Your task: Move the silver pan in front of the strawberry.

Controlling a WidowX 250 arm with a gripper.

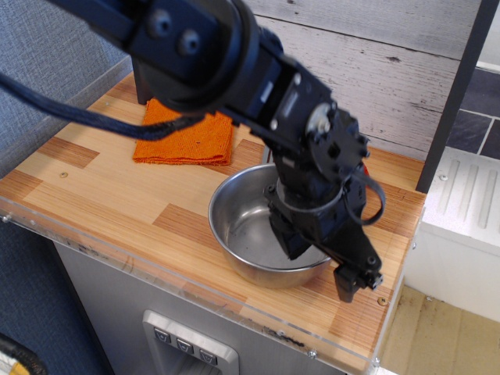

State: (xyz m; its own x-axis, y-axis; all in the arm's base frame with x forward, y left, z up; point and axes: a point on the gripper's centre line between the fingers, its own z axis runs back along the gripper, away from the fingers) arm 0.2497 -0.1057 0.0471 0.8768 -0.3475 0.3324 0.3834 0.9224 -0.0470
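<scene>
On the wooden countertop, we see the silver pan sitting upright near the front edge, its shiny inside bare where it shows. Above the pan's right half hangs the black robot arm, and its gripper reaches down at the pan's right rim — one finger dips inside the bowl, the other stands outside it, so the jaws straddle the rim with a clear gap between them. Whether the fingers actually press on the metal we cannot tell; the arm's own bulk hides the contact.

Behind the pan, at its far right, a small patch of red peeks past the gripper's wrist — the strawberry, almost wholly hidden. Behind the pan to the left, a folded orange cloth lies flat on the wood, apart from the pan, with a dark upright post just behind it. A black cable sweeps from the arm over the cloth's near corner. Beyond the pan runs a whitewashed plank wall.
</scene>
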